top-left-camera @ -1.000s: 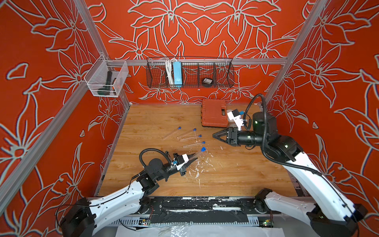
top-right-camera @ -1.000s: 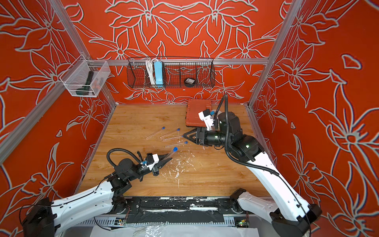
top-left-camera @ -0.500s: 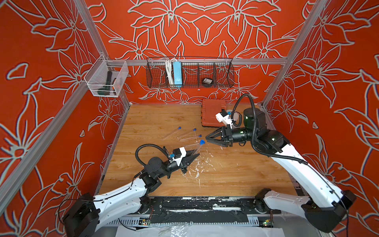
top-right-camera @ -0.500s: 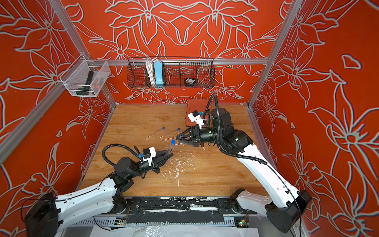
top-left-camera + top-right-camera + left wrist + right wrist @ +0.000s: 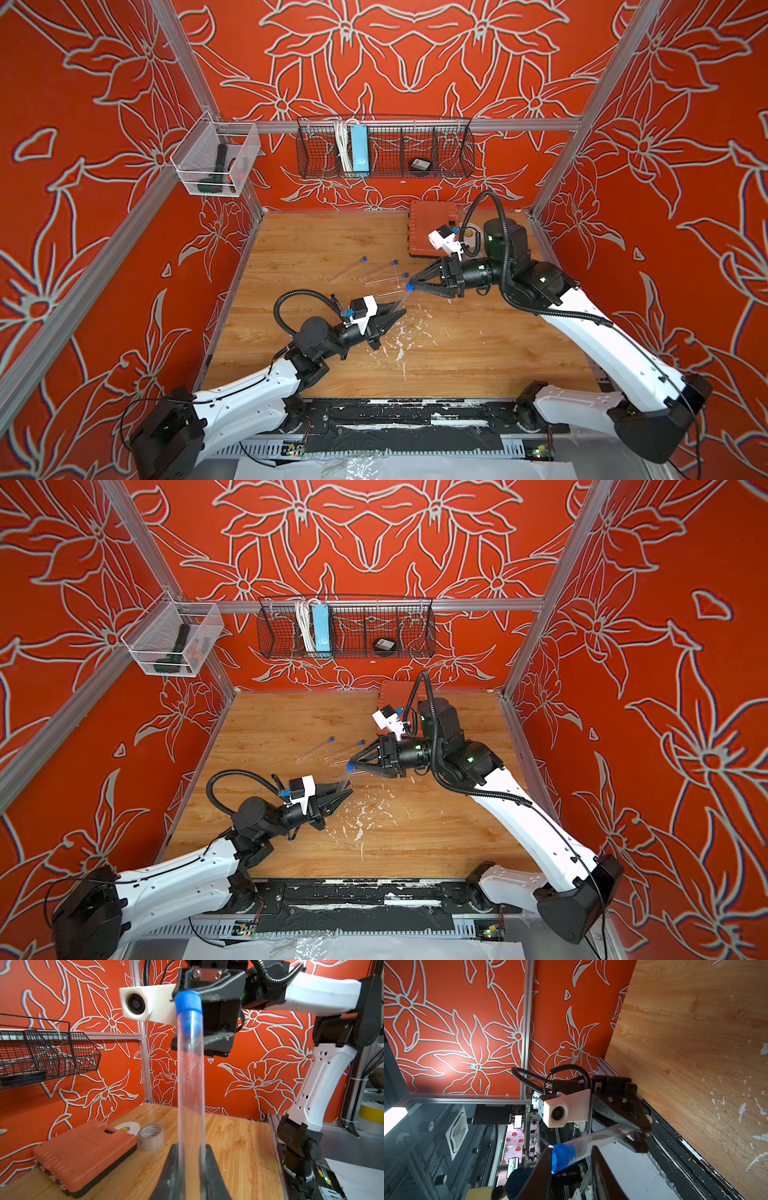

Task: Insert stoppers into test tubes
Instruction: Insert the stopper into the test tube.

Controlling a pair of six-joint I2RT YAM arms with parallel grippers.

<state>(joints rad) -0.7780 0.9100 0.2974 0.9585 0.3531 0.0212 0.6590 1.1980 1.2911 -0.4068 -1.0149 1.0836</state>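
Two grippers are meeting at one test tube [image 5: 402, 300] above the wooden table [image 5: 478, 357]. The left gripper [image 5: 398, 314] is clamping the tube's lower end, so the tube is leaning upward toward the right gripper [image 5: 413, 285]. That gripper's jaws are flanking the blue stopper [image 5: 409, 286] at the tube's mouth; whether they are pressing on it cannot be told. Four other stoppered tubes [image 5: 377, 271] are lying on the table just beyond.

Risk: with the tube gripped only at its base, an off-axis push at the stopper would be levering the smooth tube round in the left jaws, or cocking the stopper in the mouth.

The left wrist view is showing the stopper's [image 5: 188, 1001] lower part already inside the mouth, which the top views are reducing to a blue dot. The right wrist view is showing the fingers [image 5: 544, 1178] on either side of it. Only the top views are showing the lying tubes.
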